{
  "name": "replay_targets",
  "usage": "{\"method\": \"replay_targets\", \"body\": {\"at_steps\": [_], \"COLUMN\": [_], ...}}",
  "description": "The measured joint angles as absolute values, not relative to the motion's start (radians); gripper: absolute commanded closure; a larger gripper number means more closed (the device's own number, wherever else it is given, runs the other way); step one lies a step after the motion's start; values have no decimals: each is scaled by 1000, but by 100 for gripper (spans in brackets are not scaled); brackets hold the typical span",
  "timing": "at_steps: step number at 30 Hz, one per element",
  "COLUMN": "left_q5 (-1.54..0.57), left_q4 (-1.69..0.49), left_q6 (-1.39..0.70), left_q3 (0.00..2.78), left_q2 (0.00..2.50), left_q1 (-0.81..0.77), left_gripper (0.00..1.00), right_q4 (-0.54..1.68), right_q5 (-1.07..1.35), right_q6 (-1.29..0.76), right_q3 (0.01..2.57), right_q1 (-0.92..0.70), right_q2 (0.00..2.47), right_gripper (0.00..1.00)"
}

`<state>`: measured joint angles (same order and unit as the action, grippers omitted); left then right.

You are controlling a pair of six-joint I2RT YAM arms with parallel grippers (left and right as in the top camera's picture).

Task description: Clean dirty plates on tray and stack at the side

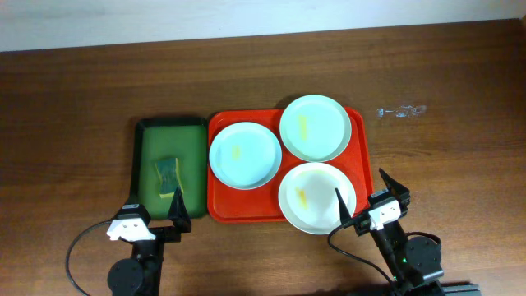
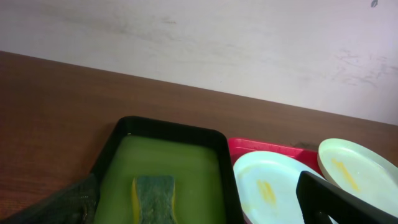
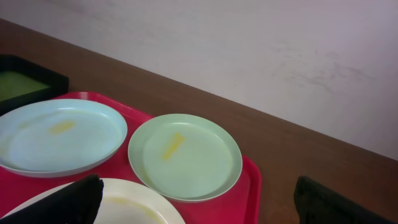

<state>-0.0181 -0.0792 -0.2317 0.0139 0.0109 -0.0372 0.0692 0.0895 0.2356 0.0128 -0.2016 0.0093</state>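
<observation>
At the near edge of the table (image 1: 74, 90), the left gripper (image 1: 154, 210) sits just before the green tray (image 1: 140, 164). The right gripper (image 1: 366, 196) sits before the near right corner of the red tray (image 1: 246, 207). Both are spread wide with nothing between their fingers. From above, the right one's left finger (image 1: 339, 204) overlaps the rim of the near plate (image 1: 316, 185); whether it touches cannot be told.

Only the overhead view gives the whole layout. All three dirty plates lie on the red tray. The near plate sits at its near right and juts over the near rim. The left plate (image 1: 245, 156) is in the left half, and the far plate (image 1: 316, 129) is at the far right, reaching past the far rim. Each bears a yellow smear near its centre. The sponge (image 1: 168, 175) lies in the near half of the green tray, which sits just beside the red one on its left.

The left wrist view shows the sponge's yellow and green sides up close, but only the left and far plates. The right wrist view takes in all three plates but only a corner of the green tray.

Far right on the table, a small clear glinting thing (image 1: 401, 110) shows from above alone; what it is cannot be made out.
</observation>
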Motion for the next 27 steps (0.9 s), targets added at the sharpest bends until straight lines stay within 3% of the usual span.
{"method": "replay_targets", "body": {"at_steps": [20,27], "left_q5": [-19,-152], "left_q4": [-79,-91], "left_q6": [-232,-240], "left_q3": [14,31], "left_q2": [11,11], "left_q1": [-37,-37], "left_gripper": [1,1], "right_q4": [69,159], "right_q5": [90,91], "right_q6": [231,22], "right_q3": [13,104], "right_q1": [-202,-202], "right_q2": [9,11], "right_gripper": [2,1]}}
